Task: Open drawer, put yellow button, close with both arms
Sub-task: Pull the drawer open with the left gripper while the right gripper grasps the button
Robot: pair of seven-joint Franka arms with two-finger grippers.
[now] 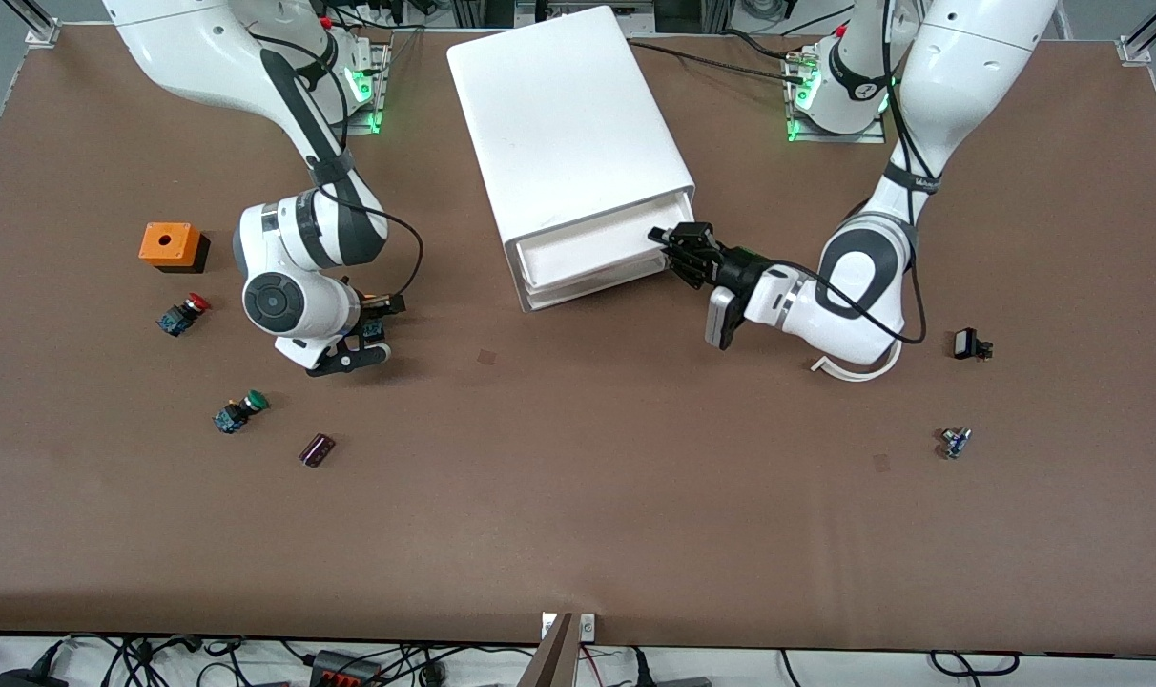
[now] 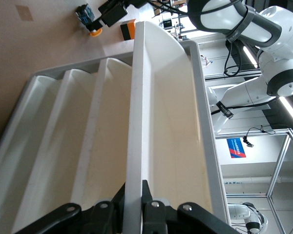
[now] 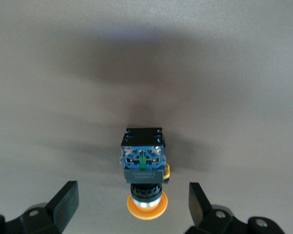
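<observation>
Fingers of the left gripper (image 1: 671, 250) are closed on the front edge of the drawer (image 1: 588, 250), the top one of the white cabinet (image 1: 568, 134), and you can see in the front view that this drawer is only a little way out. In the same view the right gripper (image 1: 363, 343) hangs low over the brown desk (image 1: 578, 496), toward the right arm's end, with the yellow button almost hidden under it; so the right arm is clearly the nearer one to it. A red button (image 1: 183, 313), a green button (image 1: 239, 411) and an orange box (image 1: 171, 245) lie close by on that side. From the left wrist view you see the fingers (image 2: 151, 207) pinching the thin white lip of the drawer (image 2: 136, 122). From the right wrist view the fingers (image 3: 198, 200) are wide open, one on each side of the yellow button (image 3: 143, 170). It lies on its side on the desk (image 3: 146, 58), long axis running between the fingers, cap toward the camera. I judge a straight descent will bracket it; the desk around it gives enough room.
</observation>
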